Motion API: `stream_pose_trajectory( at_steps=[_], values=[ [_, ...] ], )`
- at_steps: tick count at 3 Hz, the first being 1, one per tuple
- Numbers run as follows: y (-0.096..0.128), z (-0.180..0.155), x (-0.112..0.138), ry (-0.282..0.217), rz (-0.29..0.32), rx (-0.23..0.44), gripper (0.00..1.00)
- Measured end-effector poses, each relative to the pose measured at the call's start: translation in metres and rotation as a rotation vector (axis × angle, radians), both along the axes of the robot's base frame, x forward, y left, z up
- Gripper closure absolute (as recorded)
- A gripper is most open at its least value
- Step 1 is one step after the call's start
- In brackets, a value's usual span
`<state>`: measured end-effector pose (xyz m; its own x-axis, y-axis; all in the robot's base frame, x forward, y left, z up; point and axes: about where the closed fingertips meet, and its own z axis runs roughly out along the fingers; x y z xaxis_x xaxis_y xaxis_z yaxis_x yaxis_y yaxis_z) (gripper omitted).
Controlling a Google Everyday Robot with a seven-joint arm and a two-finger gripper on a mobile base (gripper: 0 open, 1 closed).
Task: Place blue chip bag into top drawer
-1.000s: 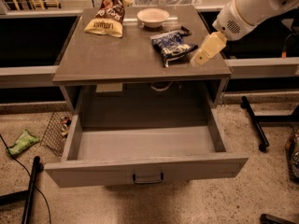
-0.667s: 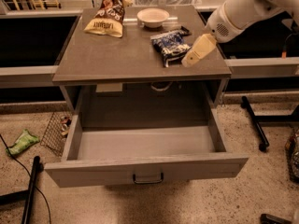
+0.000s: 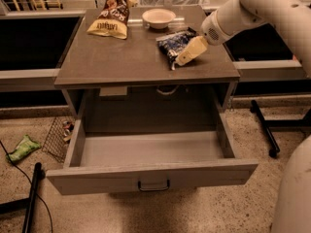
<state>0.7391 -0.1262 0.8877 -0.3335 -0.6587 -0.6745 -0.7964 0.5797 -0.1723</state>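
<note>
Jaws moved left, over one blue chip bag [image 3: 173, 41] | one top drawer [image 3: 97, 179] open

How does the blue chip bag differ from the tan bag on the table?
The blue chip bag is smaller and dark blue; the tan bag is larger and tan-brown. The blue chip bag has the hand at its right side; the tan bag sits back left, away from it. Both lie on the table.

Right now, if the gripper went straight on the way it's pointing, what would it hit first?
Probably the blue chip bag: the gripper slants down over its near edge. Depth is unclear, so it might instead touch the tabletop just beside it.
</note>
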Motion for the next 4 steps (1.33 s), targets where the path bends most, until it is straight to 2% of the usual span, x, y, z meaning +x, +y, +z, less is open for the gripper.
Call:
stream_pose_trajectory(
  at_steps=[1, 2, 3, 4],
  values=[
    [0.003, -0.021, 0.029, 0.006, -0.027, 0.042, 0.00],
    [0.006, -0.038, 0.042, 0.031, -0.036, 0.051, 0.00],
    [0.005, -0.056, 0.050, 0.060, -0.046, 0.053, 0.19],
    [0.005, -0.064, 0.054, 0.067, -0.046, 0.059, 0.42]
  ],
)
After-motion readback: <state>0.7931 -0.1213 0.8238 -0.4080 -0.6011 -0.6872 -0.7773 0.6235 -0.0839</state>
